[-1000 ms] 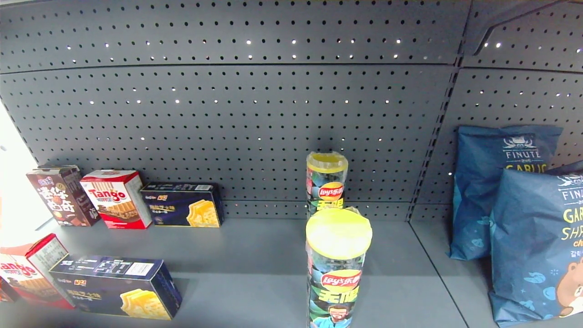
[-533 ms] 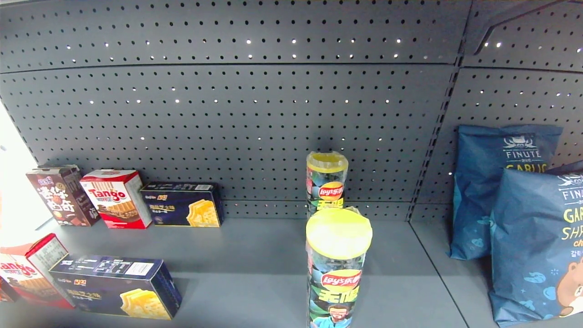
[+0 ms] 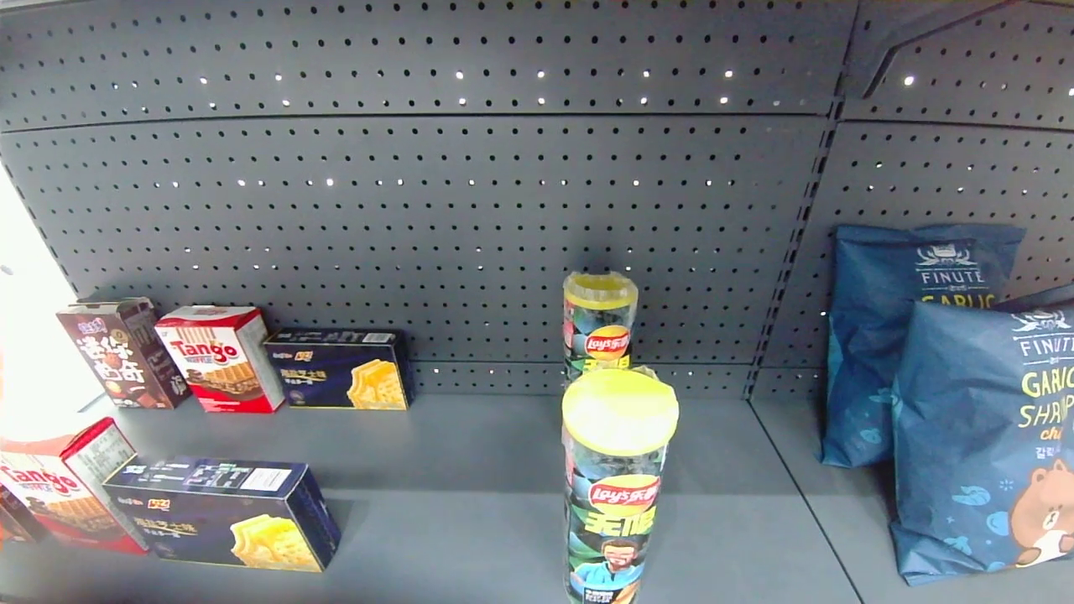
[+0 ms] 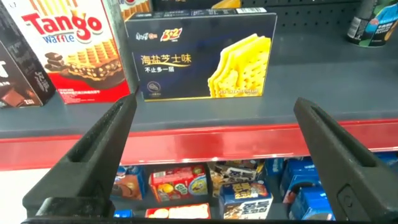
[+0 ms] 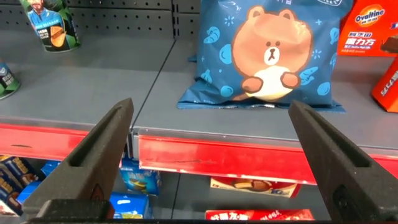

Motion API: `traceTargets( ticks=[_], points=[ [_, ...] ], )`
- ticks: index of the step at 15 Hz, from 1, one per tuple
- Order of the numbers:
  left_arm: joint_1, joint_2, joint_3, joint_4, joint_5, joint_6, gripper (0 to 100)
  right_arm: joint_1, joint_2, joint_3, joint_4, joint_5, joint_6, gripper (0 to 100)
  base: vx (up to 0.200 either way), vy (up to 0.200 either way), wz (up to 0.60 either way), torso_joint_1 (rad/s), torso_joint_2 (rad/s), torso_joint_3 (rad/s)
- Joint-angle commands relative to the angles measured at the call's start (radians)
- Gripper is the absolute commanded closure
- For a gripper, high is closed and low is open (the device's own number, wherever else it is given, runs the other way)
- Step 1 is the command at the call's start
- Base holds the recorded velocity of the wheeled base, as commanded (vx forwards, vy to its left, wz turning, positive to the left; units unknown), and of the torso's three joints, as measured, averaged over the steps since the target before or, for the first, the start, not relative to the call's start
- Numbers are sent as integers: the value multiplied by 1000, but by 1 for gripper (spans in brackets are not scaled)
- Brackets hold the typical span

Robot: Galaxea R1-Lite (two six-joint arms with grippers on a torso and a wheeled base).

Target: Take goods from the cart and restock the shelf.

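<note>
Head view: even, fairly bright light from overhead. Left edge mid-frame is blown out white, next to the boxes (image 3: pixel 122 352). Holes in the back panel (image 3: pixel 470 218) glow as bright pinpoints, lit from behind. Soft shadow band across the shelf (image 3: pixel 470 453), lower centre. Panel seams bow toward the top: wide-lens distortion. Lower left corner is soft. Wrist views: goods sharp, dark jaws up close slightly blurred.

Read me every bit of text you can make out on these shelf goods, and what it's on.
"Tango", "WAFFLE": red wafer box.
"海盐芝士味": navy cracker box.
"Lay's": front chip can.
"FINUTE": rear blue snack bag.
"Ovaltine": orange box.
Other small print: too small to read.
</note>
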Motion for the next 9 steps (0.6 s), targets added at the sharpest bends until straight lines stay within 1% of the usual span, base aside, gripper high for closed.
traceTargets(
  ticks=[1,9],
  points=[
    [0,0,0,-1,0,-1,0,0,0,0,-1,0,0,0,0,0,0,0,0,0],
    [0,0,0,-1,0,-1,0,0,0,0,-1,0,0,0,0,0,0,0,0,0]
  ],
)
